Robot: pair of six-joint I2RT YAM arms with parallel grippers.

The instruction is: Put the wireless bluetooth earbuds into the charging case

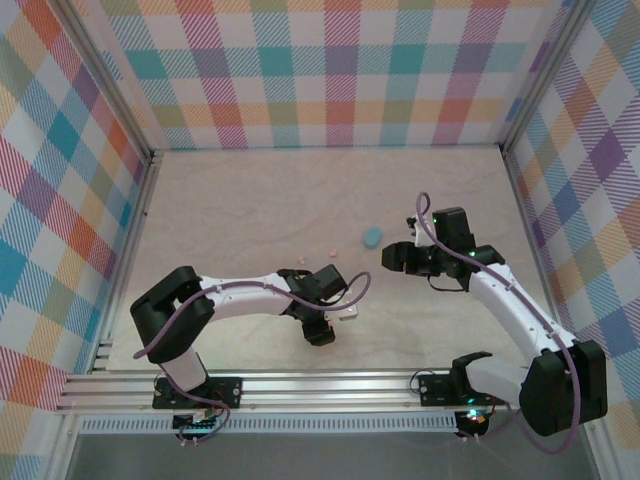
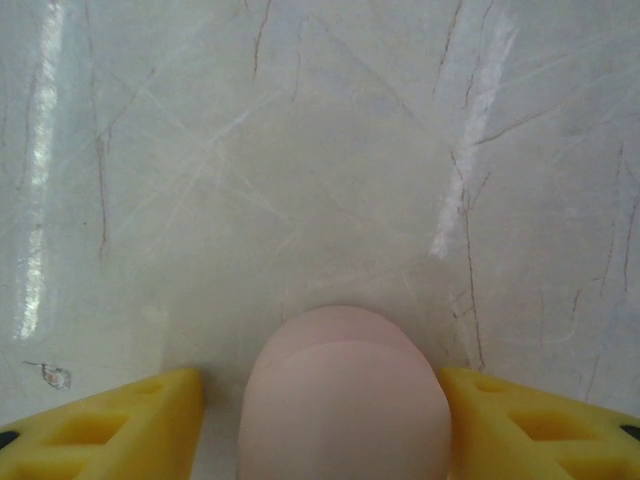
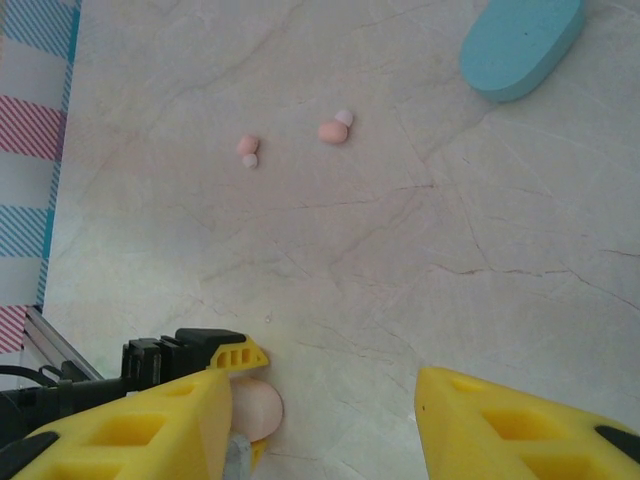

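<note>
My left gripper (image 2: 320, 400) is closing on a pale pink oval charging case (image 2: 345, 400), its yellow fingers (image 2: 150, 420) close on either side, low on the table. From above, that gripper (image 1: 343, 312) sits at the near middle. Two pale pink earbuds (image 3: 248, 148) (image 3: 334, 130) lie loose on the table, apart from both grippers; from above they are small dots (image 1: 300, 260) (image 1: 331, 250). My right gripper (image 3: 325, 400) hovers open with nothing between its fingers, and the pink case (image 3: 258, 408) shows beside its left finger. It (image 1: 392, 258) points left, right of the buds.
A light blue oval case (image 3: 522, 45) lies shut on the table beyond the buds, also visible from above (image 1: 372, 237). Checked walls (image 1: 90, 200) enclose the marble-patterned table on three sides. An aluminium rail (image 1: 320, 385) runs along the near edge.
</note>
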